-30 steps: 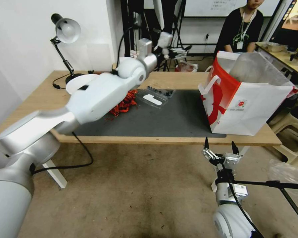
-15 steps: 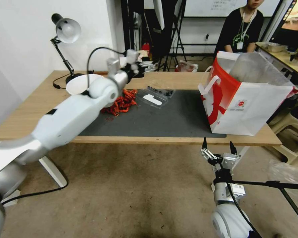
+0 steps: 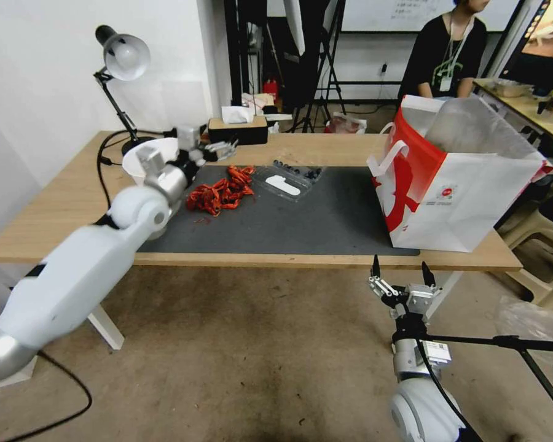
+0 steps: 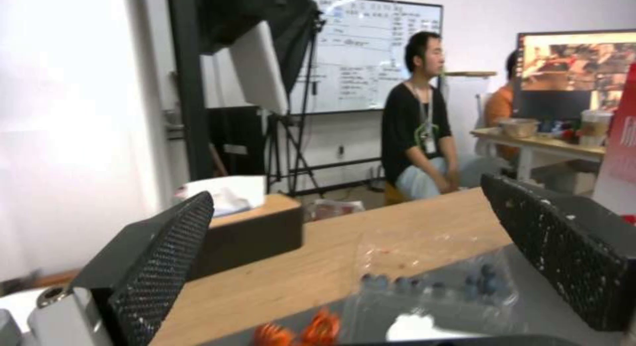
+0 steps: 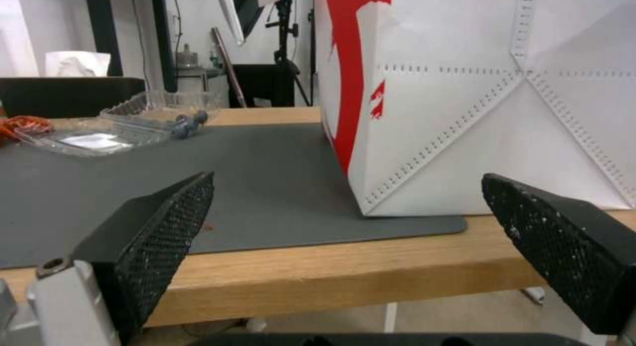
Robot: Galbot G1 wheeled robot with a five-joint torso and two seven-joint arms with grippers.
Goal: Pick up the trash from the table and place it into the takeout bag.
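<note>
A pile of red shells (image 3: 222,190) lies on the dark mat (image 3: 301,224) of the wooden table (image 3: 67,184). To its right sits a clear plastic tray (image 3: 290,179) with a white label and dark berries. My left gripper (image 3: 223,148) hovers open just behind the shells, beside a white bowl (image 3: 142,158). In the left wrist view the fingers (image 4: 166,246) stand wide apart above the shells (image 4: 298,333) and the tray (image 4: 431,296). The takeout bag (image 3: 454,184) stands open at the mat's right end. My right gripper (image 3: 399,273) hangs open just in front of the table's front edge, facing the bag (image 5: 490,102).
A desk lamp (image 3: 120,58) stands at the table's back left corner, its cable trailing on the table top. A brown tissue box (image 3: 236,130) sits at the back edge. Tripods and another table crowd the room behind. A black stand (image 3: 510,344) crosses the floor at right.
My left arm has swung left and down, from high over the table's back edge to just behind the red shells. The right gripper has barely moved.
</note>
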